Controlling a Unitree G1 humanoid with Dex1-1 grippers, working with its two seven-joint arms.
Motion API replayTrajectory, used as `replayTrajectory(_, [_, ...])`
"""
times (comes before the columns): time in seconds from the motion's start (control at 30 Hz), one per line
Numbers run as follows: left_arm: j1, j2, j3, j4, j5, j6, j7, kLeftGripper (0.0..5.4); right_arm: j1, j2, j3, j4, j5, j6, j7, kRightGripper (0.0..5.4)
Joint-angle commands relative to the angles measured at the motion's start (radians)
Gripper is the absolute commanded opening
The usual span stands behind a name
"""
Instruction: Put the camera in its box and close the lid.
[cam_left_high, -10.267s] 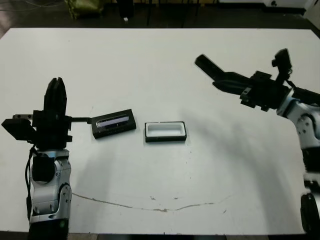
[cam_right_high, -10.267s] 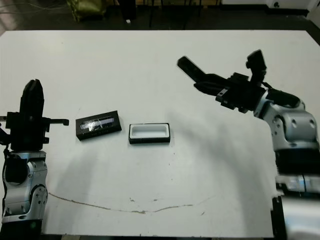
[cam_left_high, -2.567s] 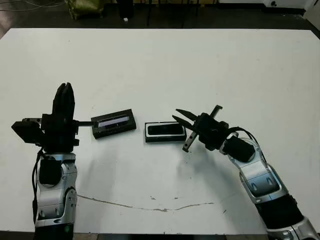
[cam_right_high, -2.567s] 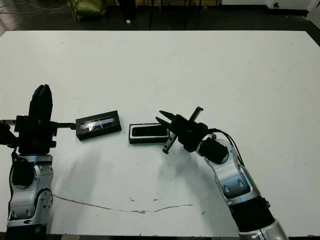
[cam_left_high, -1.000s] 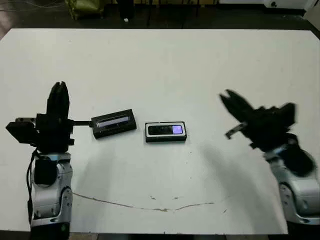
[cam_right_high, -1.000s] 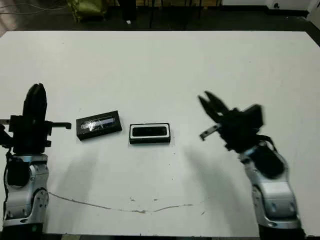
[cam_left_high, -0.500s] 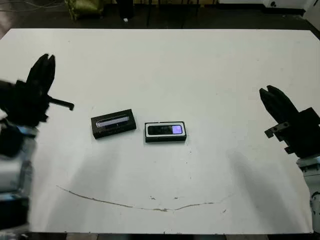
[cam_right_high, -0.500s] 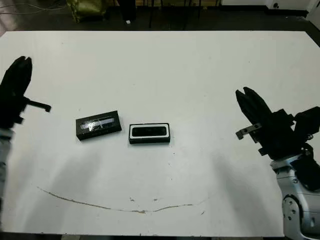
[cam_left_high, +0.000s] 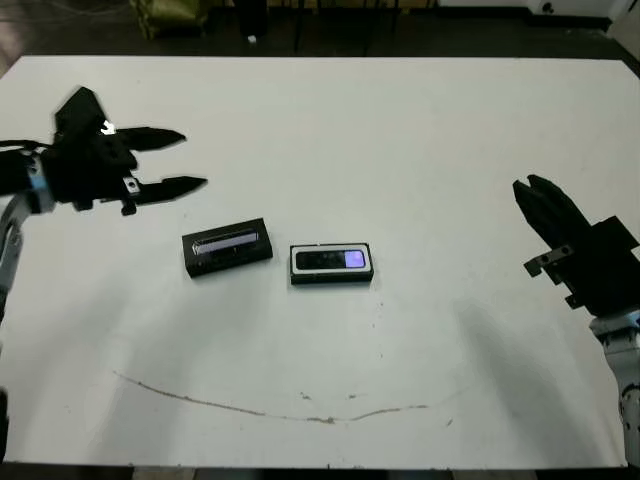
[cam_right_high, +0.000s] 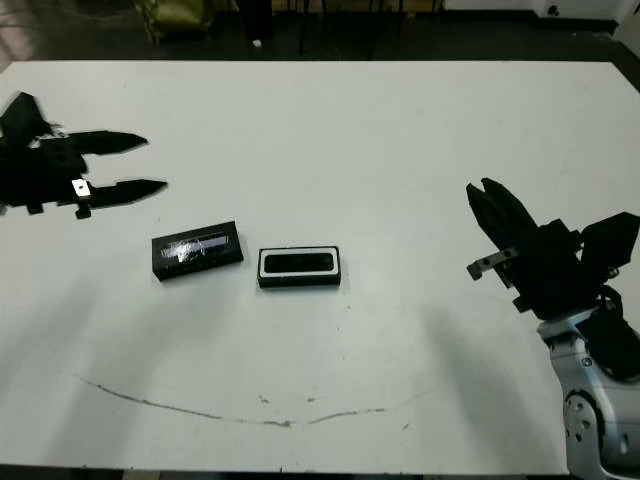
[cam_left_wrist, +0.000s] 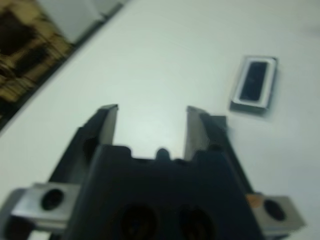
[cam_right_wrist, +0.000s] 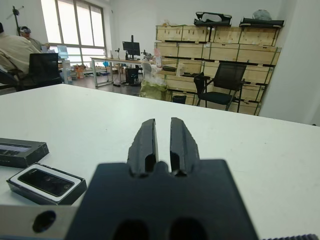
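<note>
Since half a second ago the left gripper is swinging from pointing up to pointing sideways across the table, fingers now spread; the right gripper is barely shifting at the right edge. Head views: the camera is lying inside the box at table centre, bluish patch showing, and the lid is sitting just left of the box, apart from it, window strip up. The left gripper is hovering behind and left of the lid, touching nothing. Left wrist view: blurred; its two fingers are standing wide apart, with the box and camera beyond. Right wrist view: the right fingers are nearly pressed together, holding nothing; box with camera and the lid end are sitting off to one side. A person is sitting in the room beyond the white table.
</note>
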Motion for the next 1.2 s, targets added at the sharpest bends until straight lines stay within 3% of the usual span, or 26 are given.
replayTrajectory(0.03, [-0.051,-0.036,-0.031,0.138,0.038,-0.04,-0.055,4.42,0.014,-0.008,0.002,0.004,-0.01,0.012,-0.008,0.0])
replayTrajectory(0.17, [-0.082,-0.066,-0.04,0.225,0.061,-0.097,-0.096,5.38,0.011,-0.008,0.0,0.017,-0.008,0.005,0.001,0.0])
replayTrajectory(0.4, [-0.125,-0.099,-0.037,0.356,0.064,-0.124,-0.211,5.38,0.012,-0.007,0.004,0.026,-0.028,-0.009,0.0,0.0])
replayTrajectory(0.67, [-0.154,-0.123,-0.042,0.468,0.089,-0.174,-0.287,5.38,0.014,-0.012,0.009,0.012,-0.031,0.023,-0.013,0.0])
replayTrajectory(1.2, [-0.113,-0.151,-0.07,0.455,0.147,-0.199,-0.281,5.38,0.021,-0.01,0.016,0.021,-0.041,0.008,-0.01,0.0])
